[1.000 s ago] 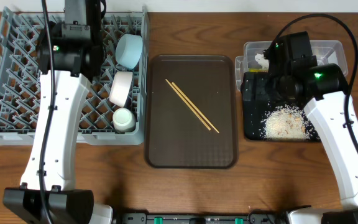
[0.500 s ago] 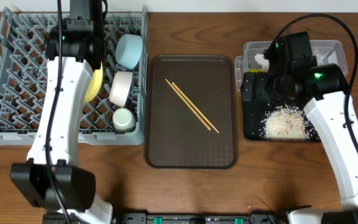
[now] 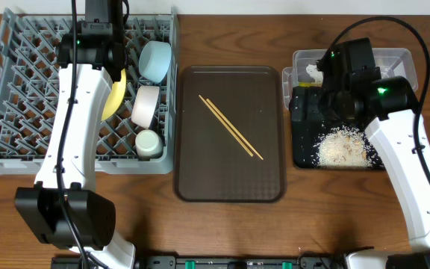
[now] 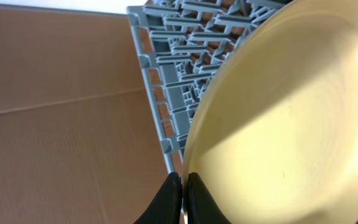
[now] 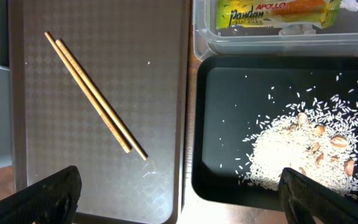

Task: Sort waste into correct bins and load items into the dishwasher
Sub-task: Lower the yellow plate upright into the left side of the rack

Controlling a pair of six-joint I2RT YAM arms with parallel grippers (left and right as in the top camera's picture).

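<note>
While a wooden surface [image 3: 312, 224] carries the whole spread, the grey dish rack [image 3: 13, 90] fills its left end, where the left tool [image 4: 184, 186] is pinched shut on the rim of the yellow plate [image 3: 115, 93], held on edge over the rack; a second ago the arm hid that plate. A light-blue bowl [image 3: 155, 60], white bowl [image 3: 146, 106] and small cup [image 3: 148, 142] line the rack's right side. Chopsticks [image 3: 230, 127] lie diagonally on the brown serving tray [image 3: 200, 172] at centre, with bare wood in front. At right, unmoved, the right tool [image 5: 179, 180] gapes wide and empty over the black tray [image 3: 304, 149] of rice [image 3: 342, 146], with the wrapper [image 5: 272, 12] and tissue [image 3: 313, 72] in the clear tub [image 3: 402, 56] behind.
</note>
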